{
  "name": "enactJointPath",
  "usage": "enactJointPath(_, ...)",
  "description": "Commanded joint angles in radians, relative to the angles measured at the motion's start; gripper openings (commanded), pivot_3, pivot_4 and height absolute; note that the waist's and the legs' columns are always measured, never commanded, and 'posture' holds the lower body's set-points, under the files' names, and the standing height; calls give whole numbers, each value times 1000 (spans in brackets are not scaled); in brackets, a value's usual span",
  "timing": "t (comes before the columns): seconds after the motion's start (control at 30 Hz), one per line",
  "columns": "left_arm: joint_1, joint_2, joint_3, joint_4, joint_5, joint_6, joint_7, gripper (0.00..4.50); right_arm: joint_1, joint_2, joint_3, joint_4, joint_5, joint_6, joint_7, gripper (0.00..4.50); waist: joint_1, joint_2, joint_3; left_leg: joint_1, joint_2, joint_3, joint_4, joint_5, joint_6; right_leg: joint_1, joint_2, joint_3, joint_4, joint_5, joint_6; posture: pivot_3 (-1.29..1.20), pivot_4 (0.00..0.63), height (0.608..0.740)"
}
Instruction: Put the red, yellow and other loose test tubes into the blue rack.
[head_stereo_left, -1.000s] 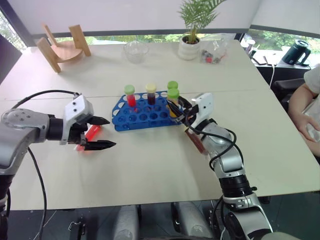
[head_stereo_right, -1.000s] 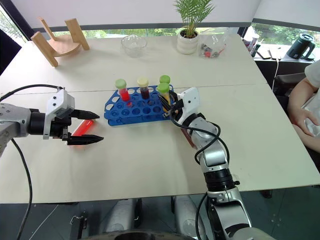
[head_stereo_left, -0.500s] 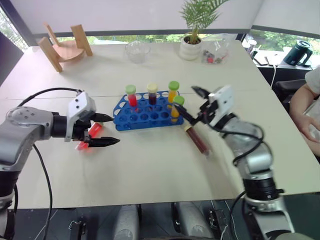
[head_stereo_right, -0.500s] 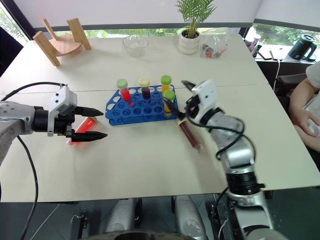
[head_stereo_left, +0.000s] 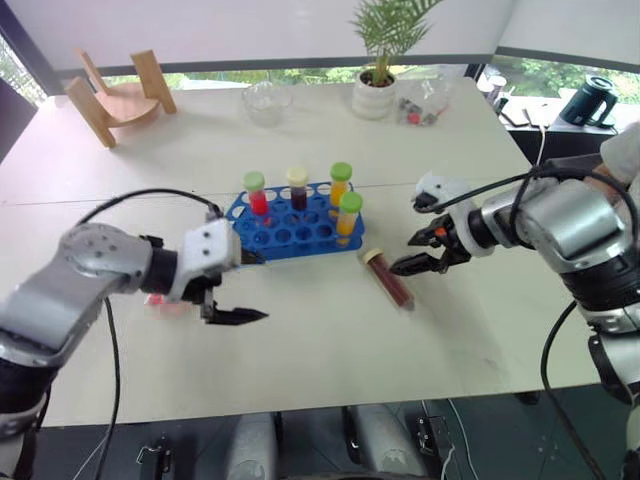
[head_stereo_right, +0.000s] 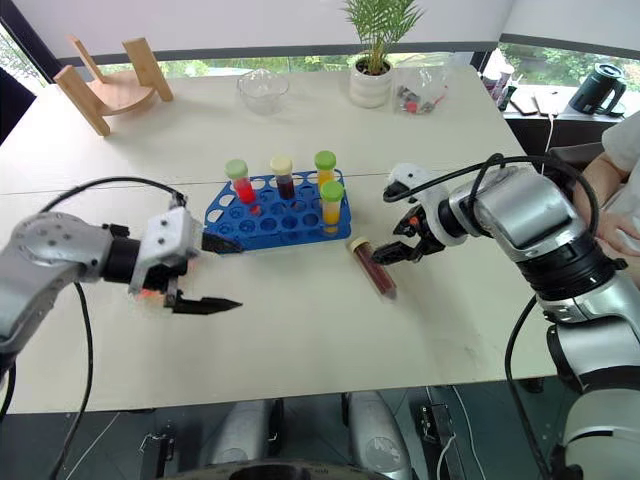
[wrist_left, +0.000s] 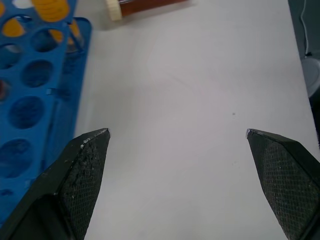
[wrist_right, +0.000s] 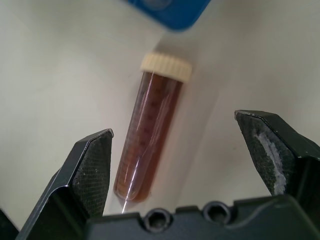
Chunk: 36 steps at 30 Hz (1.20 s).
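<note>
Right pincer (head_stereo_left: 412, 236) wide open, empty, right of centre, by the brown tube (head_stereo_left: 389, 279) flat on the desk (head_stereo_left: 300, 340) | left pincer (head_stereo_left: 243, 287) wide open, empty, lower left | blue rack (head_stereo_left: 285, 229) centre, four tubes upright | red tube (head_stereo_left: 165, 301) behind left pincer.

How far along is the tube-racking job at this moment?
Done: four capped tubes stand in the blue rack. In hand: nothing; the right gripper is open over the brown tube, which lies on the table. Left: that tube, plus a red tube lying mostly hidden behind the open left gripper.
</note>
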Motion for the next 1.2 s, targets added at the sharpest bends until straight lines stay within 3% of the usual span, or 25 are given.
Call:
enactJointPath(0.03, 25, -21, 13, -50, 3, 13, 58, 4500, -39, 26, 29, 17, -15, 22, 12, 4326, 1, 0, 0, 0, 0, 0, 0, 0, 0, 0, 0, 0, 0, 0, 0, 0, 150, 740)
enactJointPath(0.23, 27, -68, -7, -74, 5, 40, 126, 4500, 6, 170, 42, 73, -76, 0, -95, 4326, -5, -2, -1, 1, 0, 0, 1, 0, 0, 1, 0, 0, 1, 0, 0, 0, 150, 740)
enactJointPath(0.27, 26, -68, -4, -74, 2, 43, 126, 4500, 22, 172, 50, 62, -83, -12, -96, 4092, -6, -3, -2, 1, 0, 0, 1, 0, 0, 2, 0, 0, 1, 0, 0, 0, 150, 740)
enactJointPath(0.33, 25, -65, 5, -66, -1, 43, 120, 4500, 45, 171, 53, 43, -82, -19, -88, 3383, -7, -3, -2, 2, 0, 0, 2, 0, 0, 2, 0, 0, 1, 0, 0, 0, 150, 740)
enactJointPath(0.5, 10, -58, 18, -42, -13, 43, 101, 4500, 112, 148, 38, -15, -83, -32, -77, 950, -9, -3, -2, 3, 0, -1, 1, 0, 0, 4, 0, -1, 1, 0, 0, 0, 150, 740)
enactJointPath(0.6, -16, -42, 24, -6, -22, 41, 72, 4500, 193, 122, -26, -97, -68, -104, -62, 857, -2, -4, -2, 3, 0, -2, 1, 0, 0, 4, 0, -1, 1, 0, 0, 0, 150, 740)
enactJointPath(0.73, -49, -43, 135, 107, -101, 60, 43, 4500, 320, 187, -277, -296, 109, -271, 27, 857, 8, -5, -2, 3, 0, -2, 1, 0, 0, 5, 0, -2, 0, 0, 0, 0, 150, 740)
enactJointPath(0.8, -83, -27, 217, 219, -132, 58, 26, 4500, 365, 314, -401, -385, 200, -353, -22, 857, 2, -5, -2, 3, 1, -2, 0, 0, 0, 4, 2, -2, 0, 0, 0, 0, 150, 740)
enactJointPath(0.9, -90, 48, 244, 322, -104, 37, -28, 4500, 359, 581, -490, -394, 238, -420, -242, 857, -16, -4, -1, 3, 5, -3, 0, 0, 0, 2, 7, -1, 1, 1, -2, 0, 150, 740)
enactJointPath(1.0, -96, 91, 235, 370, -96, 30, -64, 4500, 353, 773, -495, -325, 160, -591, -393, 857, -11, -4, -1, 4, 5, -4, 0, 0, 0, 2, 8, 0, 2, 1, -2, 0, 150, 740)
enactJointPath(1.1, -98, 117, 200, 396, -68, 20, -97, 4500, 357, 857, -370, -164, -75, -908, -473, 857, -2, -4, -2, 2, 5, -3, 0, 0, -1, 2, 7, -1, 1, 1, -2, 0, 150, 740)
enactJointPath(1.2, -78, 133, 183, 420, -32, -2, -107, 4500, 353, 913, -311, 7, -204, -1117, -531, 857, -5, -4, -2, 2, 4, -1, 0, 0, -1, 1, 6, 0, 1, 1, -2, 0, 150, 740)
